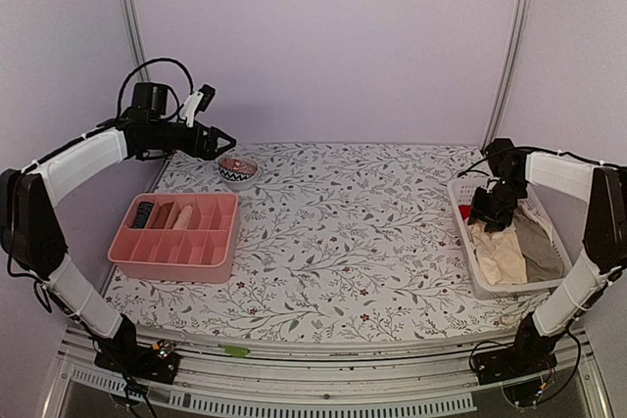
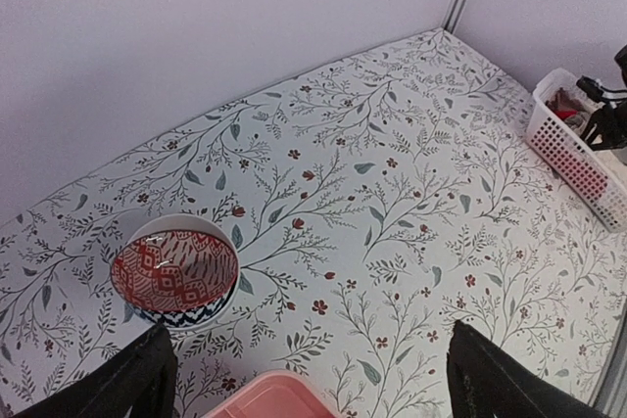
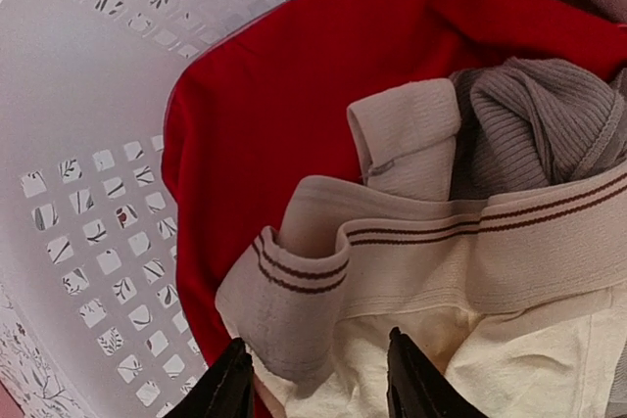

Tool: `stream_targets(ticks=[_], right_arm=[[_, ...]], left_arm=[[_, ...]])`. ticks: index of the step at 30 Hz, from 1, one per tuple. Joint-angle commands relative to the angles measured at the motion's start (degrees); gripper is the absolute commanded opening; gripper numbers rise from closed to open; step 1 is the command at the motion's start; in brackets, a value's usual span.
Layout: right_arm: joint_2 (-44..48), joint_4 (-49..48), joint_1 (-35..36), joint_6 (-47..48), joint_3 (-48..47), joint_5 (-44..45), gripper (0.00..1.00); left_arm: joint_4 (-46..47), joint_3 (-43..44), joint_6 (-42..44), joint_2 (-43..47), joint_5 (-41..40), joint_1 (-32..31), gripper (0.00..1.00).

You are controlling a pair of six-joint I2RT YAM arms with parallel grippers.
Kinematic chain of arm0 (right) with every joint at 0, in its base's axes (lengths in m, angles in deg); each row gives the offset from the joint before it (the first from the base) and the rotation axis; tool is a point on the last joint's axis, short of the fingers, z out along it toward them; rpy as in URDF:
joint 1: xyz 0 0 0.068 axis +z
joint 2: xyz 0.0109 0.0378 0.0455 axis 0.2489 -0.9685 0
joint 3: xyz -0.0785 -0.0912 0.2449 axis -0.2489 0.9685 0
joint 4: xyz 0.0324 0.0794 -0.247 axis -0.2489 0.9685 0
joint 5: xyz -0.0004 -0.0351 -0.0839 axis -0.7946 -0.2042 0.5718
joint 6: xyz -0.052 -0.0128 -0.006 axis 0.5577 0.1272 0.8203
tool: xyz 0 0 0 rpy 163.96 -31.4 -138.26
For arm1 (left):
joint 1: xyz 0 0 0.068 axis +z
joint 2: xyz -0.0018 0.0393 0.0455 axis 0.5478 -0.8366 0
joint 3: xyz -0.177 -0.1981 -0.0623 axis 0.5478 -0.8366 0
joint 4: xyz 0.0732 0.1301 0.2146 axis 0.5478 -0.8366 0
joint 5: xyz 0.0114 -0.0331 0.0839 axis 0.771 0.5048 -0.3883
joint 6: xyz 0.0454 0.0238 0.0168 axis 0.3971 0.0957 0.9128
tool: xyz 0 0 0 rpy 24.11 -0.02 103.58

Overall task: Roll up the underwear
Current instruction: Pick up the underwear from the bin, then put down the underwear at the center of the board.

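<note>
**Right hand point(image 3: 315, 384) over the underwear: grip not yet made**

Finding: at the bottom edge of the right wrist view the right hand stands partly open. Its two fingertips point(image 3: 231, 387) sit astride the striped waistband of the cream underwear point(image 3: 421, 271). No cloth is seen clamped between them. The garment lies crumpled in the white basket point(image 1: 466, 247) at the right of the top view, on a red garment point(image 3: 294, 75) and against a grey ribbed one point(image 3: 539, 115).

Left hand point(image 1: 217, 139): wide open and empty, held above the surface point(image 1: 343, 232) at upper left, near the patterned bowl point(image 1: 238, 170) and the pink tray point(image 1: 176, 242).

Assessment: the step in hand appears to be the pick-up ahead of rolling. Recommended: close on the doubled waistband only, where the cloth is thickest. Hold the tips clear of the red layer beneath, or two garments may lift together. Lift straight up until the legs hang free of the basket wall, then lay the piece flat on the open surface mid-frame. Soft cloth is likely to slip from a shallow pinch, so a deeper bite is advisable.
</note>
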Motion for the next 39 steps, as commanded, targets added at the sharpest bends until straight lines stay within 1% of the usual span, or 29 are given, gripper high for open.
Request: stream_targets(ticks=[1, 2, 5, 6, 10, 12, 14, 17, 21, 25, 28, 31, 35, 36, 39], right_arm=[[0.7, -0.9, -0.9, 1.6, 0.2, 1.8, 0.42], [0.0, -1.4, -1.1, 1.9, 0.6, 1.0, 0.37], [-1.6, -0.9, -1.2, 3.6, -0.7, -0.9, 0.04], [-1.2, -0.4, -1.2, 4.0, -1.5, -1.2, 0.0], [2.0, 4.7, -1.2, 4.9, -6.2, -0.8, 0.0], [4.0, 7.9, -1.1, 5.2, -10.7, -0.6, 0.0], [6.4, 9.5, -1.2, 5.9, -14.7, -2.4, 0.0], [8.9, 9.8, -1.2, 8.1, -21.2, -8.1, 0.0], [9.6, 10.7, -1.2, 10.2, -29.7, -14.9, 0.0], [9.6, 6.9, 0.0, 9.3, -38.0, -24.6, 0.0], [7.8, 2.5, 3.5, 6.5, -43.4, -31.8, 0.0], [4.6, -3.1, 9.5, 2.3, -46.9, -38.2, 0.0], [-2.0, -8.5, 18.9, -2.5, -49.6, -41.5, 0.0], [-4.2, -9.2, 21.0, -2.8, -50.6, -42.7, 0.0], [-9.1, -10.9, 26.9, -3.3, -53.6, -46.4, 0.0]], left_arm=[[0.2, -1.1, 0.4, 2.5, -1.2, -0.5, 0.96], [0.2, -1.2, 0.4, 2.5, -1.3, -0.5, 0.96], [-0.1, -0.5, 0.8, 2.4, -1.4, -0.5, 0.96], [-0.4, -0.2, 1.0, 2.3, -1.4, -0.5, 0.96], [-0.9, 1.3, 2.5, 1.7, -1.7, -0.5, 0.96], [-1.1, 2.0, 2.8, 1.3, -1.6, -0.5, 0.96], [-1.0, 2.7, 2.8, 0.7, -1.2, -0.5, 0.96], [-0.5, 3.5, 2.4, -0.4, 0.0, -0.5, 0.96], [0.3, 4.8, 1.8, -1.7, -0.1, -0.5, 0.96], [1.2, 6.2, 1.0, -2.8, -2.3, -0.4, 0.96], [1.6, 7.6, 0.8, -3.5, -4.5, -0.5, 0.96], [3.1, 7.8, -0.1, -3.6, -7.0, -0.5, 0.96], [3.5, 9.0, -1.1, -4.6, -9.9, -0.5, 0.96], [1.7, 10.4, -1.0, -5.6, -10.0, -0.5, 0.96], [-7.9, 18.2, -0.2, -10.2, -8.6, -0.1, 0.96]])
